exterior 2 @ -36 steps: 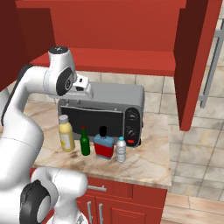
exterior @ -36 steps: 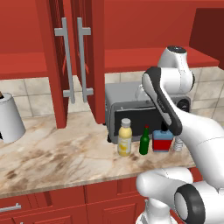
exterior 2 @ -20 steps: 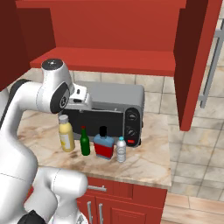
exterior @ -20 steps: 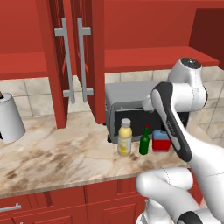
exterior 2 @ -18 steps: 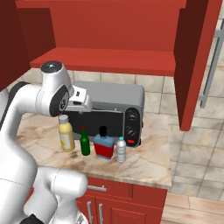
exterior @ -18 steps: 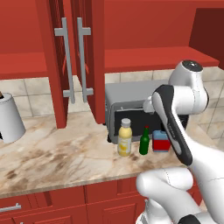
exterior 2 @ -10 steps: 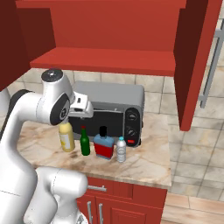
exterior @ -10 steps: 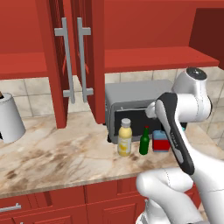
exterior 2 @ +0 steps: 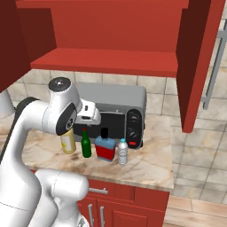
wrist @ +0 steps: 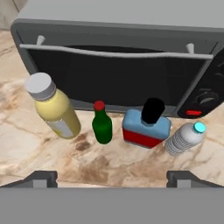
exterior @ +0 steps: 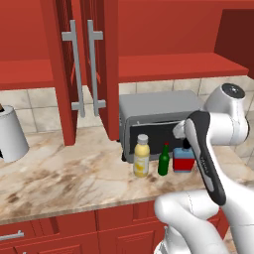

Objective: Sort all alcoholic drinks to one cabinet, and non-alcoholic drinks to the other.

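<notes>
Lowered since earlier, open hand [wrist: 112, 177] hovers over 4 bottles.

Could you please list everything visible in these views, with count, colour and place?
juice bottle: one, pale yellow with grey-white cap, on the counter, at the left end of the row in front of the toaster oven
green bottle: one, dark green with red cap, next to the juice bottle
square bottle: one, red and blue with black cap, between the green bottle and the water bottle
water bottle: one, clear with light blue cap, at the right end of the row
toaster oven: one, grey with dark door, at the wall behind the bottles
wall cabinets: red, doors open, silver bar handles
counter: one, marbled beige
white paper towel roll: one, far left of the counter
gripper: one, dark tips, open, above the bottles
</notes>
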Available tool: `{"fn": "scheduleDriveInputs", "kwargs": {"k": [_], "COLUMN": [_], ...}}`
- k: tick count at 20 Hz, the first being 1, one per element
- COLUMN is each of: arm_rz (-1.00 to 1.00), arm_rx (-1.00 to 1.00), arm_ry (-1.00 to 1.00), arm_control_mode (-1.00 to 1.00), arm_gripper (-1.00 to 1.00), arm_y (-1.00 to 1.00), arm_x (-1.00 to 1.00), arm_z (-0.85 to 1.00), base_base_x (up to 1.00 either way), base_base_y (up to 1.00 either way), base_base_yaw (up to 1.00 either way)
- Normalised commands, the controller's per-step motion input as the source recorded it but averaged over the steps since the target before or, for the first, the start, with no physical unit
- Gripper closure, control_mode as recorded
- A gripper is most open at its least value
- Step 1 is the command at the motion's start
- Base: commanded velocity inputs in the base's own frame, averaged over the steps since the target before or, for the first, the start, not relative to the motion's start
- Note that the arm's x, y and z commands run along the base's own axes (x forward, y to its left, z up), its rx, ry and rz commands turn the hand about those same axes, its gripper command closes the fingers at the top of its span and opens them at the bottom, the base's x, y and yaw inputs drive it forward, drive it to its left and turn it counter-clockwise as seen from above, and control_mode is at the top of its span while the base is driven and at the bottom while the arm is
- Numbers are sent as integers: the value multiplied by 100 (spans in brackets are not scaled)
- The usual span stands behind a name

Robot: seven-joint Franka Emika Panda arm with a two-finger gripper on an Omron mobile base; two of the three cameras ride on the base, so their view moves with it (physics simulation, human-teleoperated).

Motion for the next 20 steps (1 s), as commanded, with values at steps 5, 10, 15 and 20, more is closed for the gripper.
{"fn": "scheduleDriveInputs", "kwargs": {"k": [5,10,15,20], "arm_rz": [0,0,0,0], "arm_rx": [-1,0,0,-1], "arm_ry": [-1,-3,-1,0], "arm_control_mode": [-100,-100,-100,-100], "arm_gripper": [-100,-100,-100,-100], "arm_y": [-14,-20,-27,-22], "arm_x": [0,-3,-5,0], "arm_z": [-22,-17,-17,-17], "base_base_x": [0,0,0,0], "base_base_y": [0,0,0,0], "base_base_yaw": [0,0,0,0]}}
